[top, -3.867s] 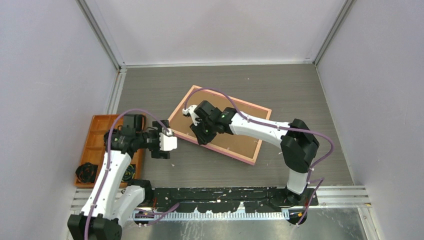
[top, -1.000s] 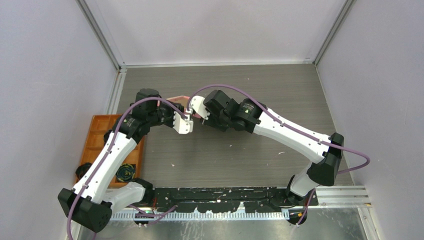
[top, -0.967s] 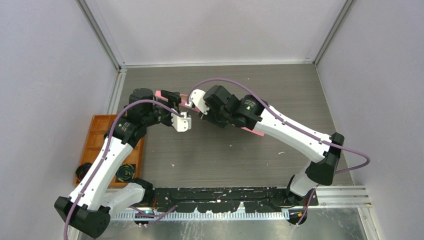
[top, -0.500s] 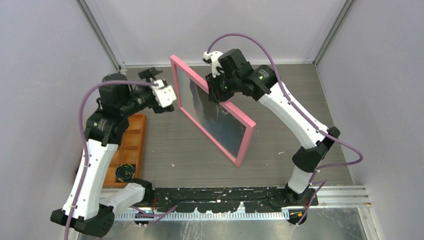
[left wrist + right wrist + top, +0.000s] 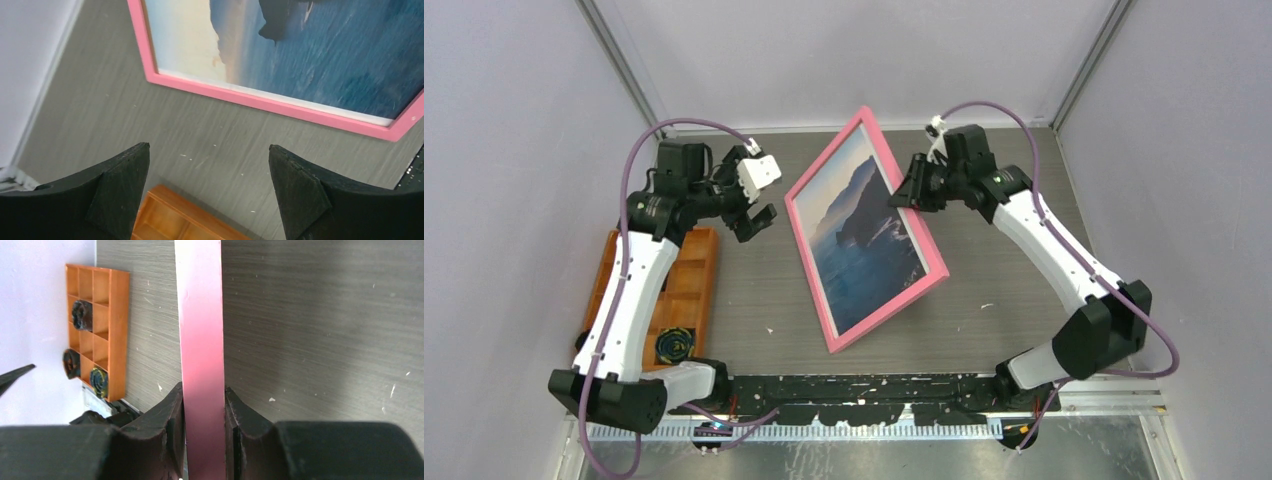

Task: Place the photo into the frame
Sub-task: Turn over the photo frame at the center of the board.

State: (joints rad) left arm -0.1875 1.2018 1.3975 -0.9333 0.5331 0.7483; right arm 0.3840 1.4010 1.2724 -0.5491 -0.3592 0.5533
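Right gripper (image 5: 911, 192) is clamped on the right edge of the frame (image 5: 809, 268), holding it tilted, pink front up, over mid-table (image 5: 1004, 250). Inside shows the photo (image 5: 864, 240), so fitting looks done; laying it flat remains. Left gripper (image 5: 759, 195) hangs wide apart beside it, empty. An orange tray (image 5: 696, 288) sits well left; nothing obstructs

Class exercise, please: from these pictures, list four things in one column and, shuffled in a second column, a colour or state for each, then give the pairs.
Column A
1. left tool
2. right tool
3. frame
4. tray

Column B
a. orange
b. open, holding nothing
c. pink border
d. clamped on the frame's edge

Pairs: 1-b; 2-d; 3-c; 4-a
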